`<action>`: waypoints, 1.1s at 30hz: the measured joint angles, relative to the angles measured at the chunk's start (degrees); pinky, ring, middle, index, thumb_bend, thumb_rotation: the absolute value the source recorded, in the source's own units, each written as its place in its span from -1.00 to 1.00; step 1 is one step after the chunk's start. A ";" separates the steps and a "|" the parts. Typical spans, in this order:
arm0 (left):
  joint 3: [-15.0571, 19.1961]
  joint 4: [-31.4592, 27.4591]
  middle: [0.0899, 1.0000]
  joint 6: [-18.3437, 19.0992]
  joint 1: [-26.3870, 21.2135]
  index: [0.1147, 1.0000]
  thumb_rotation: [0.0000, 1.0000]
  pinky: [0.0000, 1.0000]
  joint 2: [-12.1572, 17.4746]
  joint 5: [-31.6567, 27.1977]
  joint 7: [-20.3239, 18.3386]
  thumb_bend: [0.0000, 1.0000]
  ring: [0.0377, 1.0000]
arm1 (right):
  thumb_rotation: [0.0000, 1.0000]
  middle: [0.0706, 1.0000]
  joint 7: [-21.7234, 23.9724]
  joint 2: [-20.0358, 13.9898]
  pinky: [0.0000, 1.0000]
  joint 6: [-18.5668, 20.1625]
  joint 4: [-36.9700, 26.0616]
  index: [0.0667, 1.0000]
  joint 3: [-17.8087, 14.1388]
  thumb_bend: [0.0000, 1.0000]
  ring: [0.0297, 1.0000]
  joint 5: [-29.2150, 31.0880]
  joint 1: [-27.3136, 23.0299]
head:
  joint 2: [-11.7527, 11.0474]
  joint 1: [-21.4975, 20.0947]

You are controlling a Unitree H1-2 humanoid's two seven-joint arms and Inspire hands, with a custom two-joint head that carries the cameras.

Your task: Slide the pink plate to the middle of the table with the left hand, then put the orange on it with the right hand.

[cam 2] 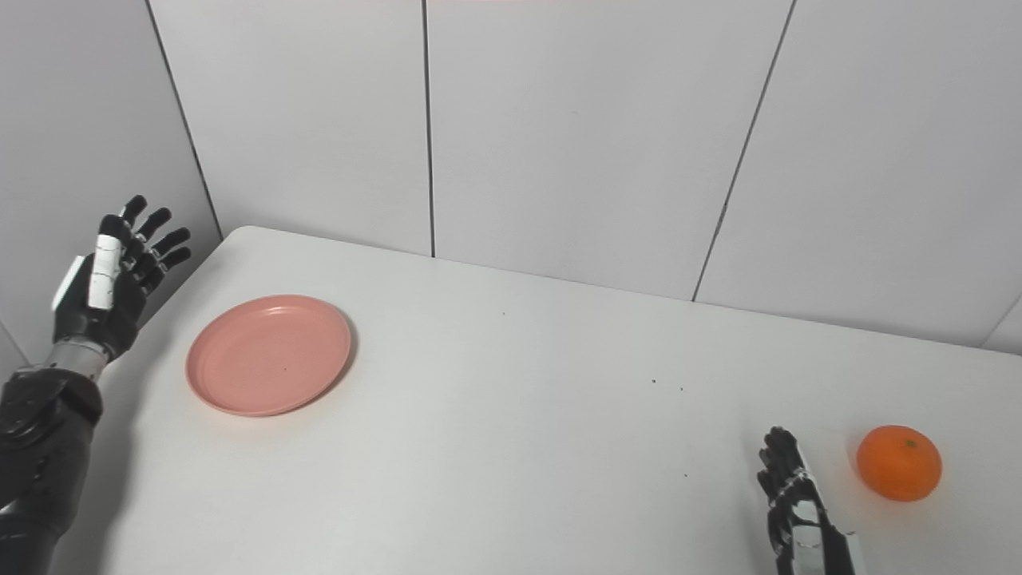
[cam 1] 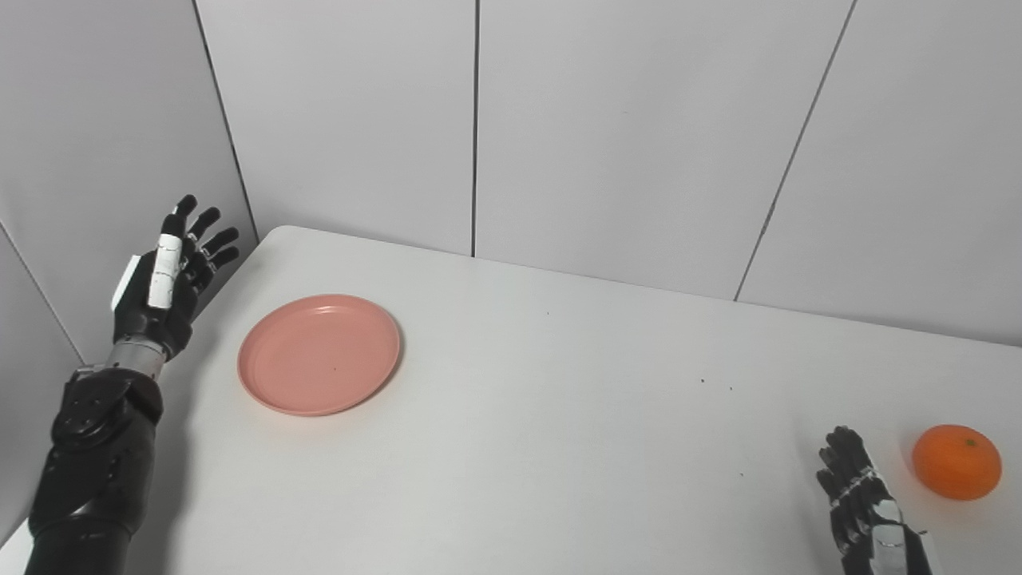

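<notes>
Bright, even, diffuse light fills both views, with no harsh glare anywhere. The white table [cam 1: 559, 447] and the grey wall panels [cam 1: 639, 120] are evenly lit. Shadows are soft and faint: a thin one hugs the near and right rim of the pink plate [cam 1: 319, 354], near the table's far left corner, and a dim one lies on the table beside the left arm [cam 1: 96, 463] at the left edge. Focus is sharp throughout, with no motion blur. The panel seams look straight, showing no clear edge distortion.
</notes>
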 measured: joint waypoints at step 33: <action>-3.25 26.15 0.65 -13.49 -7.40 0.84 0.55 0.50 0.55 2.30 -4.87 1.00 0.55 | 0.94 0.86 0.00 -0.01 0.93 0.02 -0.41 0.80 0.25 0.65 0.88 -0.19 0.23 | 1.49 -1.14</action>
